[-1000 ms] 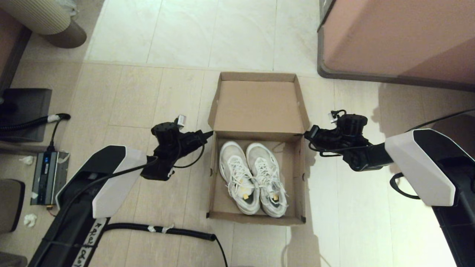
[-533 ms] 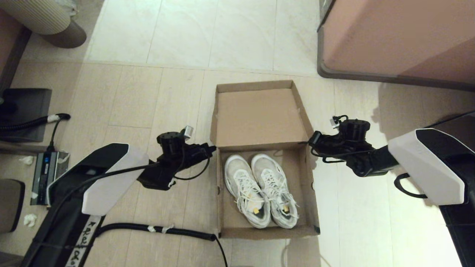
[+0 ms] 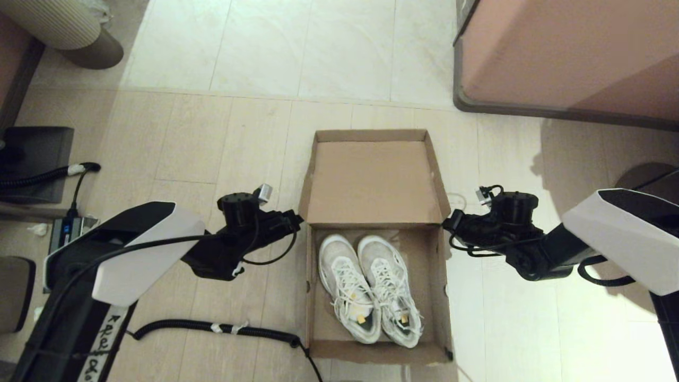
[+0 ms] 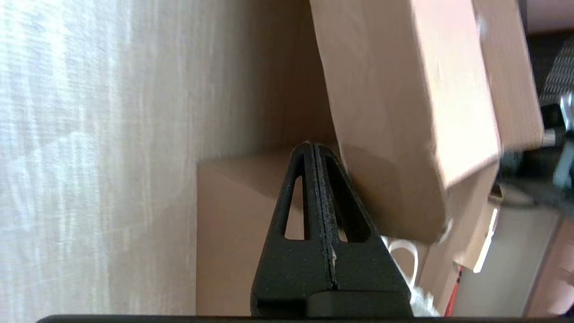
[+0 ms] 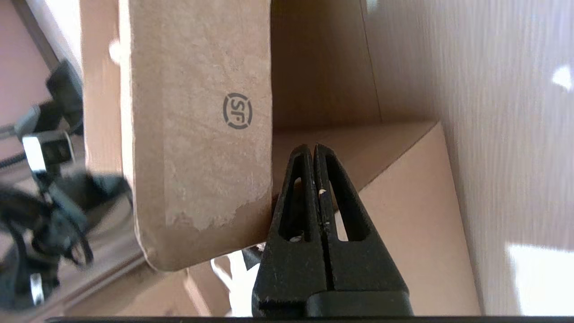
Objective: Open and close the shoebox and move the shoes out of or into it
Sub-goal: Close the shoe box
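Note:
The brown cardboard shoebox (image 3: 441, 297) sits open on the floor at centre, its lid (image 3: 371, 180) flipped back and away from me. Both white sneakers (image 3: 368, 289) lie side by side inside, toes toward the hinge. My left gripper (image 3: 298, 217) is shut, its tip against the box's left wall by the hinge. My right gripper (image 3: 446, 223) is shut too, touching the right wall there. The left wrist view shows the shut fingertips (image 4: 312, 150) on the box side (image 4: 233, 233) under the lid flap (image 4: 394, 112). The right wrist view shows shut fingertips (image 5: 312, 150) beside the lid flap (image 5: 197, 134).
A large pinkish-brown furniture block (image 3: 573, 53) stands at the back right. A black corrugated cable (image 3: 223, 329) crosses the floor near the box's front left corner. A black mat (image 3: 32, 159) and a small device (image 3: 66, 233) lie at the left, a round ribbed base (image 3: 79, 32) at the back left.
The open shoebox with the shoes has slid toward me between the two shut grippers. Both arms have drawn back with it.

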Motion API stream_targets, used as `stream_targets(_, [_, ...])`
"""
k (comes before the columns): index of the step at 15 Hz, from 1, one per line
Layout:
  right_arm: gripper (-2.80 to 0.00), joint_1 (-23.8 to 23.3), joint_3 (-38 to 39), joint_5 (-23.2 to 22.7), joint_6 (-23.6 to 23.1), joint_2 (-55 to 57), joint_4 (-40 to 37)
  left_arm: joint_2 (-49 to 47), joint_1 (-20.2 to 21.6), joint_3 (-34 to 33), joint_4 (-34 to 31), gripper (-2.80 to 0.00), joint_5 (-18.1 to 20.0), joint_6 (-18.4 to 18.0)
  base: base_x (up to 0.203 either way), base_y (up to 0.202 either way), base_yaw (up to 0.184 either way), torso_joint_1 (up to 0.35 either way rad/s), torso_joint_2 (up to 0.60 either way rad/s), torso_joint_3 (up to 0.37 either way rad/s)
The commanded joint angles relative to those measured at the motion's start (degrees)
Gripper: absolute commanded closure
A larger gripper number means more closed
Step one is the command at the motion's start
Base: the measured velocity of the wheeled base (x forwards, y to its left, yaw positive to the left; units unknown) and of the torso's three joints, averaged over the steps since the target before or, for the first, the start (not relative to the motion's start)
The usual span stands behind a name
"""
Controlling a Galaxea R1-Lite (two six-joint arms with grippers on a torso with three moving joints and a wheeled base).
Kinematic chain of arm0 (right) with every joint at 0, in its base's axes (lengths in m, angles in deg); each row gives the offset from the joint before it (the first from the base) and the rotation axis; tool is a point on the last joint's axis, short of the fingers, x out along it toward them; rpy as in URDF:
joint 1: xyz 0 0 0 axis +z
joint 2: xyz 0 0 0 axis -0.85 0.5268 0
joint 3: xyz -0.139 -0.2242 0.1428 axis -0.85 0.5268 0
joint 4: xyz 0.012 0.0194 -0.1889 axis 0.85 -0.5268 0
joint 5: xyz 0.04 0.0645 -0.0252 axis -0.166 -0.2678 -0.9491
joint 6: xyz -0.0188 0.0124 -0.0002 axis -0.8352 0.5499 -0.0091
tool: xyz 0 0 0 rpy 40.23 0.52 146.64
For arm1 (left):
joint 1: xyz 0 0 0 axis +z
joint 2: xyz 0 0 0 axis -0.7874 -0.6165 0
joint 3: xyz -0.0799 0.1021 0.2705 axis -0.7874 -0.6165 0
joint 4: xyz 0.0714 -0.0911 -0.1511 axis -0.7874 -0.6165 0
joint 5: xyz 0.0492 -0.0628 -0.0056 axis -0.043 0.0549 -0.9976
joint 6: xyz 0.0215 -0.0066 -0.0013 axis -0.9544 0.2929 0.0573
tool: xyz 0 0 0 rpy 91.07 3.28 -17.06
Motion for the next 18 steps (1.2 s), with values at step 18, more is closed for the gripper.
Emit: stream_targets(18, [0.00, -4.13, -14.81, 0.03, -1.29, 7.80, -4.19, -8.02, 1.67, 20.44, -6.51, 0.00, -0.01, 0.45, 0.000, 0.000, 0.000, 0.000, 0.00, 0.000])
